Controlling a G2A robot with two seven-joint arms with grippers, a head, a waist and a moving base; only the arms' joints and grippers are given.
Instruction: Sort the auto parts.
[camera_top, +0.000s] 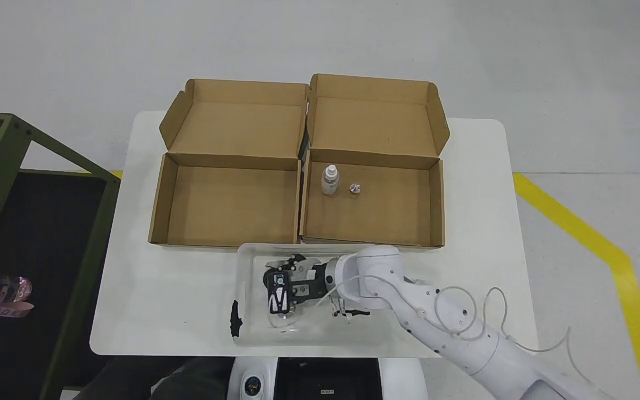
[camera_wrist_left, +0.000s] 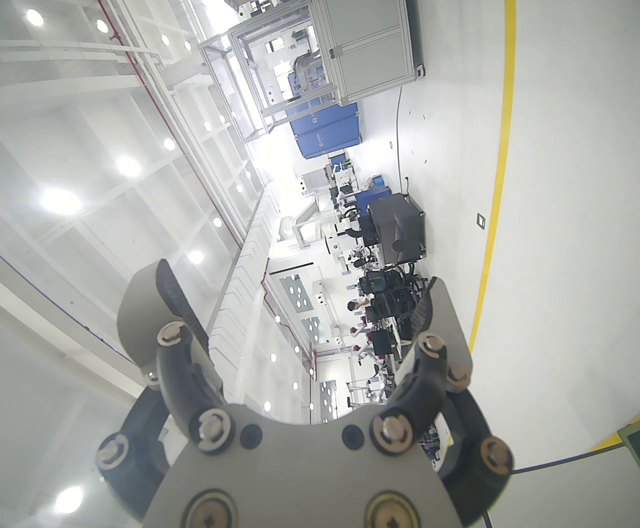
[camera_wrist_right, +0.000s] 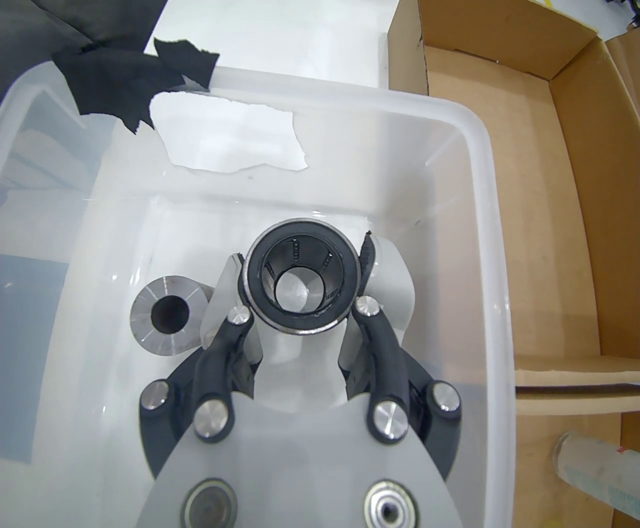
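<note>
My right gripper is inside the clear plastic bin, shut on a black-rimmed linear bearing that stands on end between its fingers. A plain metal sleeve lies in the bin just beside one finger. From above, that gripper sits in the bin at the table's front edge. My left gripper is open, holds nothing, and points up into the room.
Two open cardboard boxes stand behind the bin: the left box bare inside, the right box holding a white bottle-shaped part and a small metal part. Black tape hangs on the bin's rim. A dark cart flanks the table.
</note>
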